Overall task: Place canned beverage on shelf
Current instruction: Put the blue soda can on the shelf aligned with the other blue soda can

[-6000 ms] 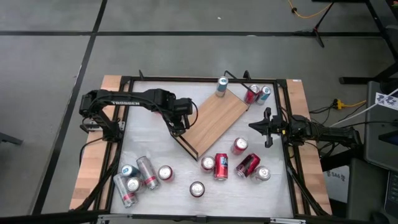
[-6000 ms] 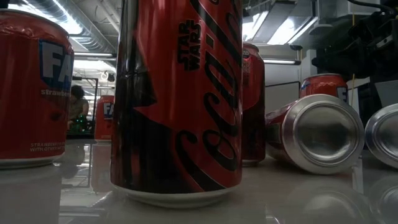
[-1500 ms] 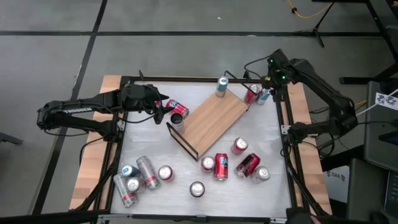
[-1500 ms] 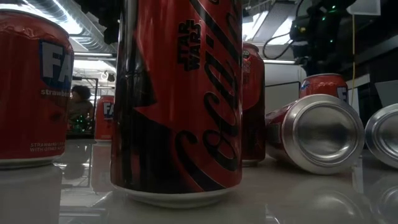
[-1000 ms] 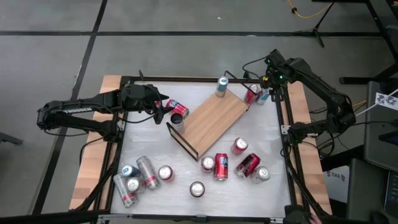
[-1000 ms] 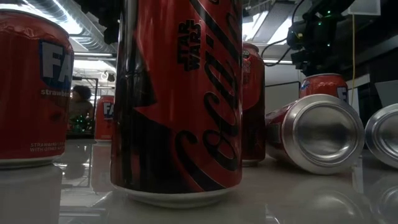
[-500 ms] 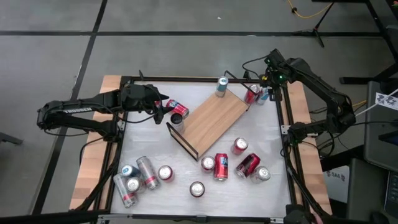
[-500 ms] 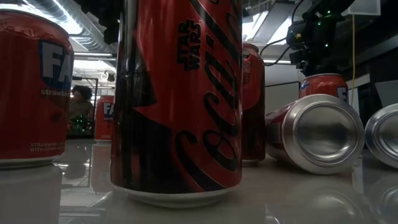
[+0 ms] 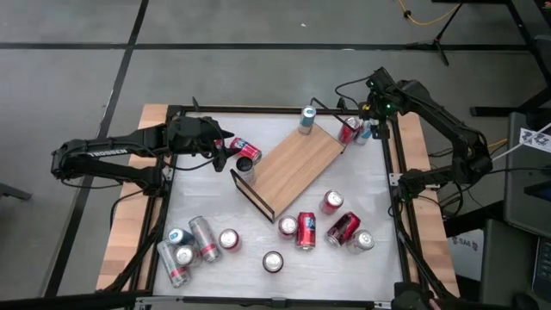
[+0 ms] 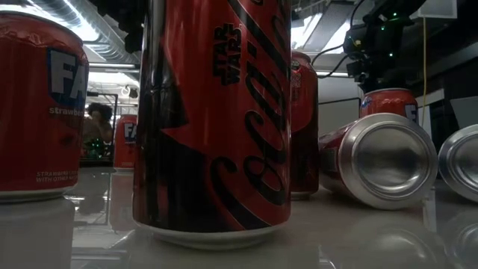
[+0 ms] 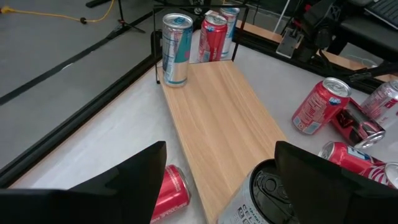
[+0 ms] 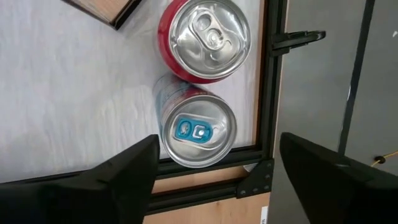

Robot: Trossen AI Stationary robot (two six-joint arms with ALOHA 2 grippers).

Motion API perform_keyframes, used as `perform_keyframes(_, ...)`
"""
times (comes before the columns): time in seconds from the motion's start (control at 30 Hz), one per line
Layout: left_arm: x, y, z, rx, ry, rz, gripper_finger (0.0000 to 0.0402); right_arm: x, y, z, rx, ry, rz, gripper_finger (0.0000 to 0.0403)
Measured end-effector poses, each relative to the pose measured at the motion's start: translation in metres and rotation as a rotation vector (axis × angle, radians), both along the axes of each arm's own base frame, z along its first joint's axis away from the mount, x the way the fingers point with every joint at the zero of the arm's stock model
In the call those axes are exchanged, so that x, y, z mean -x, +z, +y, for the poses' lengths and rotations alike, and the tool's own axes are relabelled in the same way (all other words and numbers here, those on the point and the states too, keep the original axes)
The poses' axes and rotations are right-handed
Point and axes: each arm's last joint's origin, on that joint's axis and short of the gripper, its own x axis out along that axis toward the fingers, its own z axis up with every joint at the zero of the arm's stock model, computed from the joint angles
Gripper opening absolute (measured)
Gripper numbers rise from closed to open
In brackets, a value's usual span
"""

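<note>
Shelf (image 9: 295, 165): table centre, lying diagonal; slim blue can (image 9: 307, 119) at its 12 o'clock end. Left gripper (image 9: 225, 153), jaws apart, 9 o'clock, beside red can (image 9: 245, 152). Right gripper (image 9: 372, 120), jaws apart, over blue-tab can (image 12: 198, 130) and red-rimmed can (image 12: 210, 38), 1 o'clock corner. Loose cans (image 9: 196, 241) around 6 o'clock.

We see left gripper (image 9: 231, 154) high at table's left-rear, fingers spread, right gripper (image 9: 368, 119) pointing down at right-rear corner, 2 fingers parted

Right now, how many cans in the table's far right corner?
2. A red can stands by the shelf's end rail; a silver can with a blue tab stands beside it, against the table frame. None look hidden there.
</note>
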Motion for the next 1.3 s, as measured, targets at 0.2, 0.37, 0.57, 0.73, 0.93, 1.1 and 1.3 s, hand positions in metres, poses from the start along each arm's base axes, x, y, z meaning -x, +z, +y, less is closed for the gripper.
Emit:
perform_keyframes(0.2,0.000,0.000,0.000,0.000,0.000,0.000,0.0293,0.000,0.000,0.000,0.013,0.034,0.027,0.0331)
perform_keyframes(0.37,0.000,0.000,0.000,0.000,0.000,0.000,0.0293,-0.002,-0.007,-0.004,-0.022,0.027,0.057,0.0332)
perform_keyframes(0.57,0.000,0.000,0.000,0.000,0.000,0.000,0.0293,-0.007,-0.022,-0.012,-0.094,-0.005,0.106,0.0332)
perform_keyframes(0.73,0.000,0.000,0.000,0.000,0.000,0.000,0.0293,-0.009,-0.026,-0.015,-0.108,-0.035,0.108,0.0332)
perform_keyframes(0.93,0.000,0.000,0.000,0.001,0.000,0.004,0.0293,-0.009,-0.039,-0.015,-0.138,-0.039,0.128,0.0333)
perform_keyframes(1.1,0.001,-0.002,0.000,0.005,0.001,0.023,0.0293,-0.007,-0.055,-0.013,-0.150,-0.035,0.140,0.0333)
perform_keyframes(1.3,0.001,-0.002,0.000,0.005,0.000,0.023,0.0293,-0.008,-0.057,-0.014,-0.137,-0.034,0.129,0.0333)
